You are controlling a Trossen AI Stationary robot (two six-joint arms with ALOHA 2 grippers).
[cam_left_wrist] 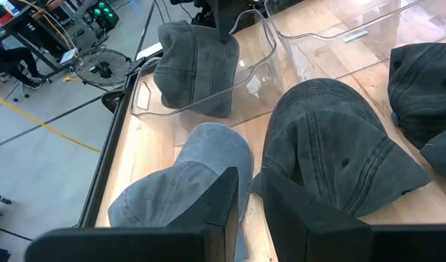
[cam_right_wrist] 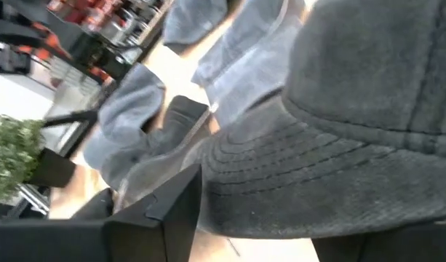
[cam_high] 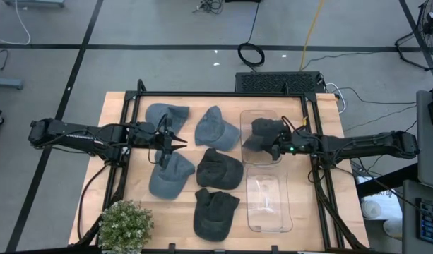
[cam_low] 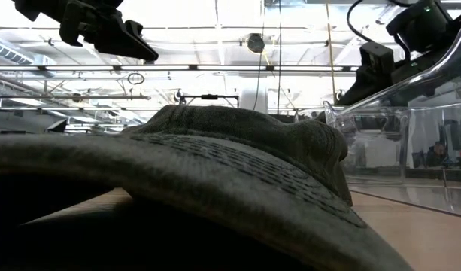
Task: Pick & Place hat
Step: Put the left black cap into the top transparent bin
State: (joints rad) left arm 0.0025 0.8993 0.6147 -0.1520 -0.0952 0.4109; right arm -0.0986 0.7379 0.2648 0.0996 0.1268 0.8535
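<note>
Several caps lie flat on the wooden table: blue-grey ones (cam_high: pixel 167 116), (cam_high: pixel 216 127), (cam_high: pixel 170 175) and dark ones (cam_high: pixel 220 169), (cam_high: pixel 215 212). The nearest dark cap (cam_low: pixel 238 150) fills the low view. Another dark cap (cam_high: pixel 262 132) (cam_left_wrist: pixel 197 65) sits in the far clear bin (cam_high: pixel 248 116). My right gripper (cam_high: pixel 275 149) is at that cap's near-right side, half open. My left gripper (cam_high: pixel 181 144) (cam_left_wrist: pixel 250 200) hovers slightly open above the table between the blue-grey caps, touching nothing. My right gripper has the dark cap's stitched brim (cam_right_wrist: pixel 281 167) between its two fingers (cam_right_wrist: pixel 175 204), reaching in at a downward slant from the table's right side. The crown (cam_right_wrist: pixel 383 73) rises beyond the brim. The cap is inside the far bin; I cannot tell whether it rests on the bin's floor.
A second clear bin (cam_high: pixel 269 204) lies near the table's front right with nothing in it. A potted plant (cam_high: pixel 124 226) stands at the near left corner. A black frame borders the table (cam_high: pixel 135 176). Cables and floor surround it.
</note>
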